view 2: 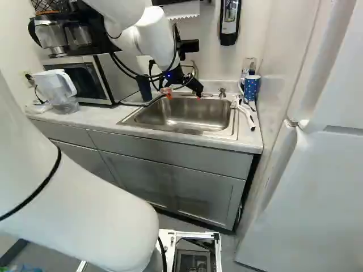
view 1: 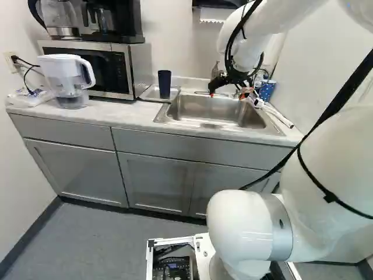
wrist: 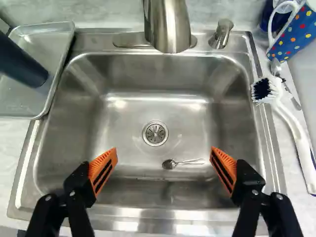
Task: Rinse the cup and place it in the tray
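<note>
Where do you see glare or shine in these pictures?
Wrist view: bright glints on the sink beyond the drain, a highlight down the faucet; right base view: glints inside the same sink; left base view: faint sheen low on the cabinet doors.

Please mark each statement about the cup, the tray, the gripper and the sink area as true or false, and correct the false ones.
1. The dark cup stands in the metal tray. True.
2. The gripper has its fingers pressed together. False: they are wide apart, with nothing held.
3. A small spoon lies in the sink, near the drain. True.
4. The white brush lies at the bottom of the sink. False: its handle is on the counter, beside the sink.
5. The dotted mug is at the tray's side of the sink. False: it is at the opposite side.
</note>
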Controlling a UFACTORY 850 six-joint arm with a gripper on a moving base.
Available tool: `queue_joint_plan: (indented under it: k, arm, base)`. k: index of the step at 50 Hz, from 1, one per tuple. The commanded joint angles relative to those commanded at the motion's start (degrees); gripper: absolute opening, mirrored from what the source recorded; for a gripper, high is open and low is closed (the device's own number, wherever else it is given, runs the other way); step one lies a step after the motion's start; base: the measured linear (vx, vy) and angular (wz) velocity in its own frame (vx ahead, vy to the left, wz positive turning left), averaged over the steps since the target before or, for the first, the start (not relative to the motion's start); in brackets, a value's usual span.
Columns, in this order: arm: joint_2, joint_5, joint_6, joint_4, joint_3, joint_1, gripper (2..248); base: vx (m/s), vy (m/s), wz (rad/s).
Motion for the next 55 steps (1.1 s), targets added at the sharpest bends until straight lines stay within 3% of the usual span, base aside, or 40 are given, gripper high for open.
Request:
queue_joint_plan:
  k: [22, 55]
  arm:
    - [0.0, 0.0, 0.0, 0.0, 0.0, 0.0, 247]
    - [0.0, 0.0, 0.0, 0.0, 0.0, 0.0, 247]
  base:
    - [-0.106, 0.045, -0.015]
    - [-0.133, 0.031, -0.185]
